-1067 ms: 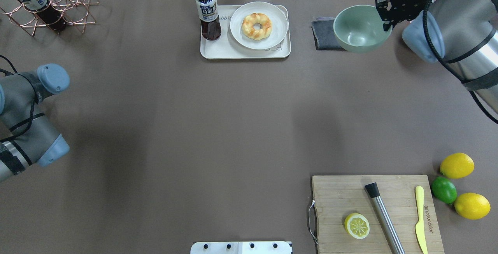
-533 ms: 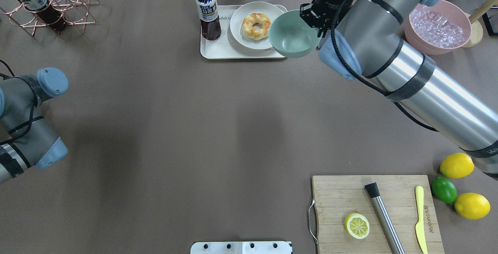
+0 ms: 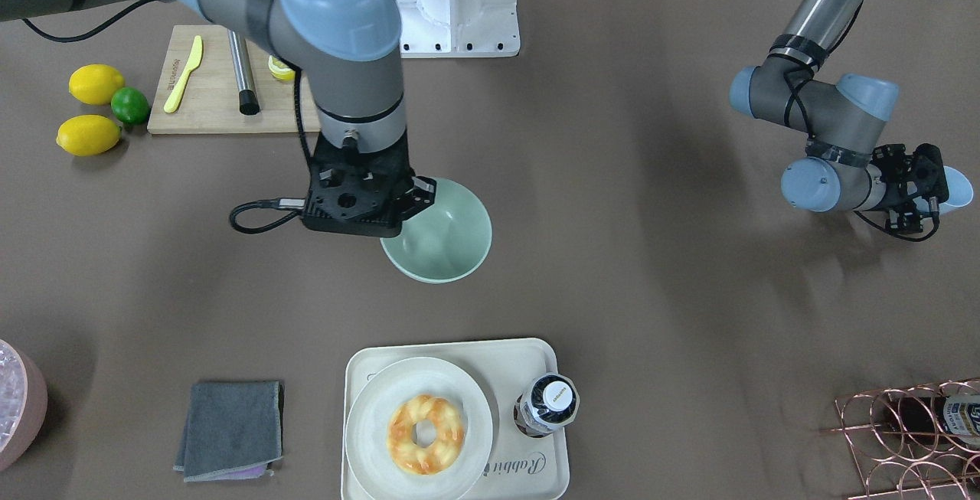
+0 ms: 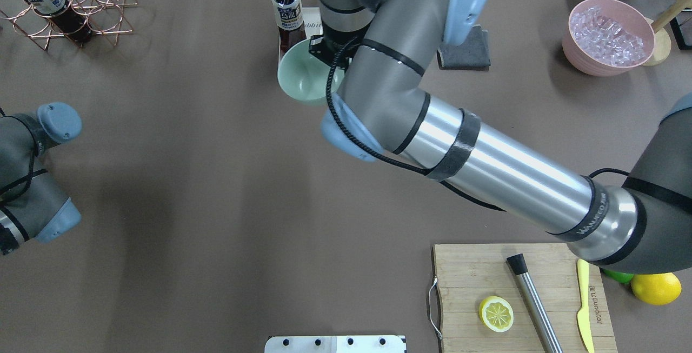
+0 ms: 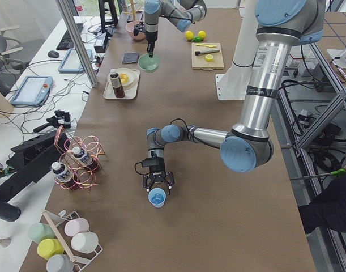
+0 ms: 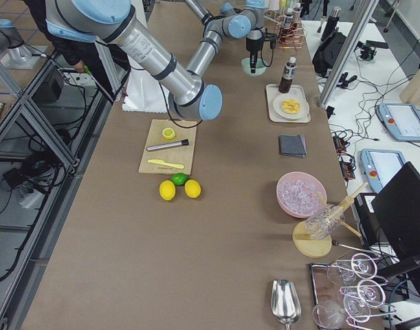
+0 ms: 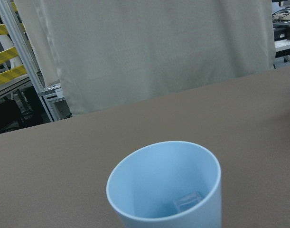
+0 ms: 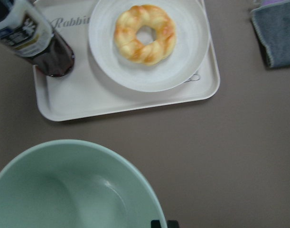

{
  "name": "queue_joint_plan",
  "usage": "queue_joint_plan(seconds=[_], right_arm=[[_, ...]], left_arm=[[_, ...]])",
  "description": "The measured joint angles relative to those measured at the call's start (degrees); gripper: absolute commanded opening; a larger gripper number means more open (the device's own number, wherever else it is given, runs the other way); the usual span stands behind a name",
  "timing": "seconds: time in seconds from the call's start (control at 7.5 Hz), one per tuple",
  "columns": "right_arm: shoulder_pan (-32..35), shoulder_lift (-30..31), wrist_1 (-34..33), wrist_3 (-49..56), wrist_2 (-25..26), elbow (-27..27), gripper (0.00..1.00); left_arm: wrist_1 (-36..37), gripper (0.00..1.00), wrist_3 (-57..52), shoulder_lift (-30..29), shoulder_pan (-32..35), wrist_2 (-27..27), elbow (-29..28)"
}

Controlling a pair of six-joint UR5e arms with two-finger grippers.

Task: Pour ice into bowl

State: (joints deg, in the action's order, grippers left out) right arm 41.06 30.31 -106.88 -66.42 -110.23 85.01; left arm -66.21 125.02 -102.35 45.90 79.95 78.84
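Observation:
My right gripper (image 3: 417, 197) is shut on the rim of the pale mint-green bowl (image 3: 440, 232) and holds it on my side of the tray. In the overhead view the bowl (image 4: 303, 77) sits just below the bottle, and it is empty in the right wrist view (image 8: 73, 190). My left gripper (image 3: 930, 187) is open at a light blue cup (image 3: 957, 190) at the table's left side. The left wrist view shows a small clear ice cube (image 7: 188, 201) at the bottom of that cup (image 7: 163, 185).
A cream tray (image 4: 289, 69) holds a dark bottle (image 4: 288, 15) and a white plate with a donut (image 3: 425, 423). A grey cloth (image 4: 465, 50), a pink tub of clear pieces (image 4: 611, 37), a cutting board (image 4: 519, 293) and a copper rack (image 4: 70, 7) also stand on the table.
My right arm has carried the bowl leftward from beside the grey cloth, past the plate, to below the bottle. The left arm has shifted slightly further left.

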Motion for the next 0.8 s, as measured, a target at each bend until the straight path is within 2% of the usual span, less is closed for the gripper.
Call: queue_joint_plan(seconds=[0.27,0.53,0.8], right_arm=[[-4.6,-5.8,3.0,-4.1,3.1,-6.6,0.00],[-8.5,-8.8,7.3,-6.5,5.6,-11.5,0.00],[-12.6,-8.8,12.0,-7.0,7.1,-13.2,0.00]], left_arm=[[-2.7,0.97,0.1,0.2,0.1,-0.1,-2.6],[-4.5,0.94,0.1,0.2,0.2,-0.2,-4.7],[-4.9,0.70,-0.4,0.7,0.8,-0.2,-5.2]])
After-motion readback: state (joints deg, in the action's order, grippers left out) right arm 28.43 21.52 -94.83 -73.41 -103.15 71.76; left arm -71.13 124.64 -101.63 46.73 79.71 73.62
